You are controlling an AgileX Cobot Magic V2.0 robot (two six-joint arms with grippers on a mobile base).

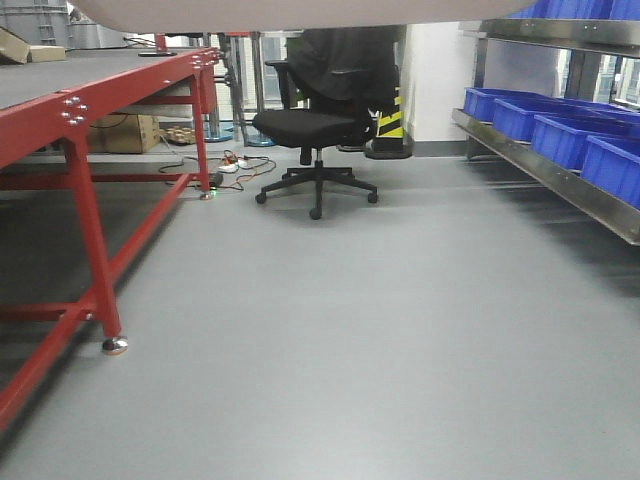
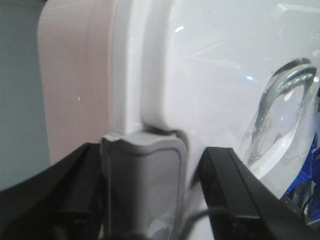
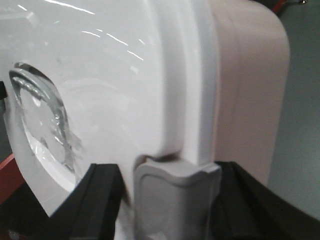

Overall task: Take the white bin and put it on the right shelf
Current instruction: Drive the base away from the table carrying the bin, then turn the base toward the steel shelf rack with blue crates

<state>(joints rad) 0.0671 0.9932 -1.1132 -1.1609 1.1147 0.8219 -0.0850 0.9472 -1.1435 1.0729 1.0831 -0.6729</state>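
The white bin hangs in the air; only its pale underside shows along the top edge of the front view. In the left wrist view its glossy lid and pinkish side fill the frame. My left gripper is shut around the grey end latch. In the right wrist view the bin is held the same way, with my right gripper shut around the other grey latch. The right shelf, of shiny steel, runs along the right side of the front view.
Several blue bins sit on the shelf's lower level. A red-framed table stands on the left. A black office chair is straight ahead, with floor cables and a cardboard box behind the table. Grey floor lies between.
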